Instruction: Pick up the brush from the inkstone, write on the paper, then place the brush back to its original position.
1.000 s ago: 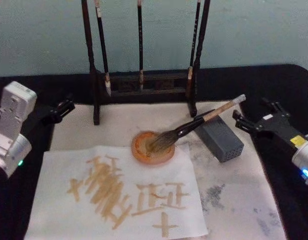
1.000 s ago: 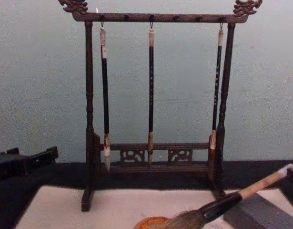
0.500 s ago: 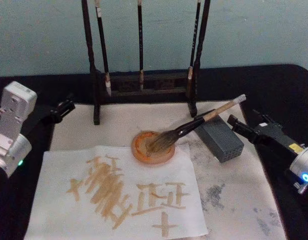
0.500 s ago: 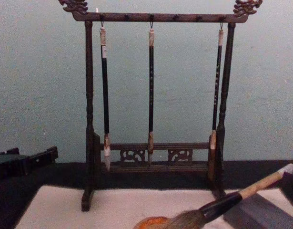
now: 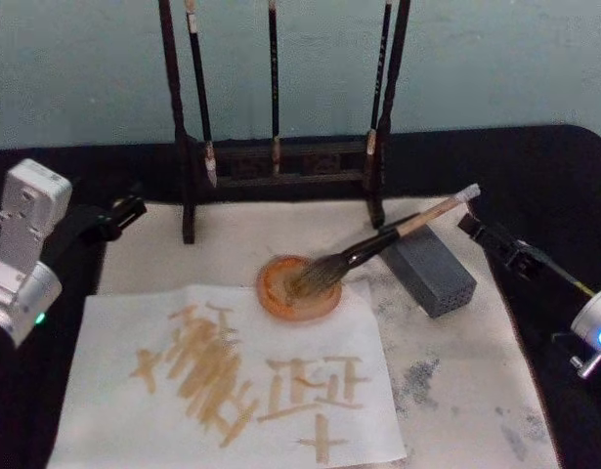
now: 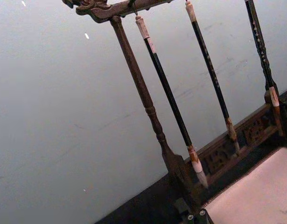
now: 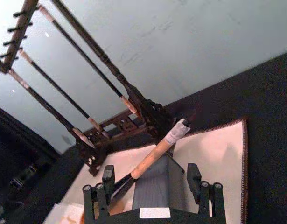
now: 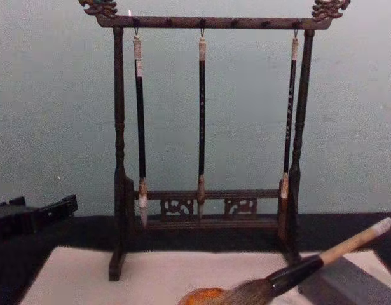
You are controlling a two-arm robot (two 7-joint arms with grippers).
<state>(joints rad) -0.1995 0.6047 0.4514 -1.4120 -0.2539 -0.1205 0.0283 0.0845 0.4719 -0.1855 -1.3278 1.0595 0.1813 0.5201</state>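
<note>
The brush (image 5: 378,241) lies slanted, its bushy head in the round orange inkstone (image 5: 273,293) and its tan handle propped on a grey block (image 5: 434,274). In the chest view the brush (image 8: 297,273) shows low on the right, with the inkstone (image 8: 201,296) beside it. The paper (image 5: 114,332) lies in front of the inkstone, covered with tan strokes. My right gripper (image 5: 481,233) hovers just in front of the brush's whitish end cap. In the right wrist view the right gripper (image 7: 150,170) is open, with the handle (image 7: 155,156) ahead of it, untouched. My left gripper (image 5: 124,210) is parked at the mat's far left.
A dark wooden rack (image 8: 119,159) with three thin hanging brushes (image 8: 201,121) stands at the back of the pale felt mat (image 5: 456,391). Grey smudges mark the mat's right part. Black cloth surrounds the mat.
My right gripper has turned roughly in place, leaving the chest view's edge. The brush, inkstone, paper and left arm have stayed put.
</note>
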